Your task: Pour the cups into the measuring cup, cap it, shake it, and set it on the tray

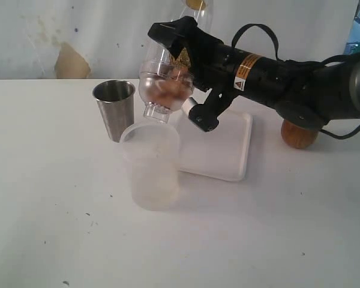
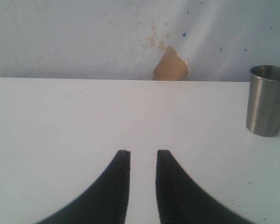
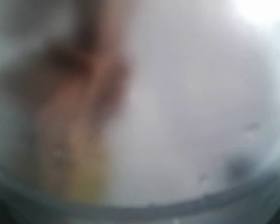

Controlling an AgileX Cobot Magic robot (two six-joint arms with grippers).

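Note:
My right gripper (image 1: 175, 53) is shut on the clear measuring cup (image 1: 165, 84). It is held off the table, tipped with its narrow end down just above the frosted plastic cup (image 1: 151, 167). Brownish pieces fill its lower part, and I cannot make out its scale. In the right wrist view its blurred clear wall (image 3: 177, 116) fills the frame and hides the fingers. The steel tumbler (image 1: 114, 108) (image 2: 268, 100) stands upright left of the frosted cup. The white tray (image 1: 219, 150) lies beneath the right arm. The wooden cup (image 1: 299, 135) peeks out behind that arm. My left gripper (image 2: 143, 154) is open over bare table, holding nothing.
A white wall with a torn brown patch (image 2: 170, 65) stands along the table's far edge. The black right arm (image 1: 276, 78) stretches across the tray from the right. White tabletop (image 1: 78, 228) spreads in front of the frosted cup.

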